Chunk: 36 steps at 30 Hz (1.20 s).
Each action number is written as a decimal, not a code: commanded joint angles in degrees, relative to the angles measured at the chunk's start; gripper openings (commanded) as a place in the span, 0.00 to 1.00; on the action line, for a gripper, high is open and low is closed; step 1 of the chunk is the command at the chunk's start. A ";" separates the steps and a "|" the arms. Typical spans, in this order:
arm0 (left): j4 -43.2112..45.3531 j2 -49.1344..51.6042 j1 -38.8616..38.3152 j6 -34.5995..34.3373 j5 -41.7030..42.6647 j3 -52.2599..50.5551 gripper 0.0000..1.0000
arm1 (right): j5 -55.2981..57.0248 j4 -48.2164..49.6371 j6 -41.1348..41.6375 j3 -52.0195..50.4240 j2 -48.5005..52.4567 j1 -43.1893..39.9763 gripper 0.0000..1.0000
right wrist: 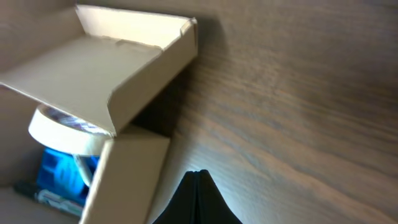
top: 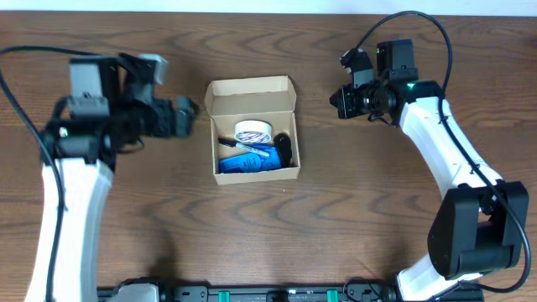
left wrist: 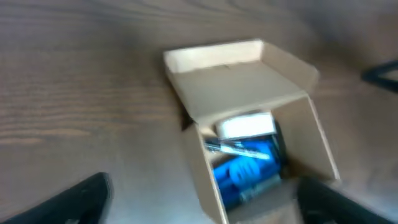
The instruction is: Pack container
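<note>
The tan cardboard container (top: 252, 95) stands open at the table's middle, its lid flap raised at the far side. Inside lie a white tape roll (top: 252, 132), a blue packet (top: 248, 161), a pen and a black object (top: 284, 148). My left gripper (top: 186, 116) is open and empty, just left of the box; the box also shows in the left wrist view (left wrist: 242, 81). My right gripper (top: 340, 102) is shut and empty, to the right of the box, apart from it; in the right wrist view its closed tips (right wrist: 198, 177) sit beside the box wall (right wrist: 127, 180).
Dark brown wooden table (top: 352, 210) all around the box. Cables run from both arms across the far corners. A black rail runs along the near edge (top: 268, 294).
</note>
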 commanded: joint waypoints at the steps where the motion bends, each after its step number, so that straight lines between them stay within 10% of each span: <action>1: 2.71 5.68 3.50 -2.89 6.14 0.87 0.75 | -3.82 1.97 5.03 -0.87 1.79 -0.46 0.01; 9: 10.36 20.96 5.97 -9.99 11.43 0.87 0.06 | -10.05 8.81 12.39 -0.85 9.64 -0.24 0.01; 36: 28.55 46.99 0.44 -28.35 28.04 6.51 0.06 | -19.21 30.08 33.81 -0.83 23.98 3.93 0.02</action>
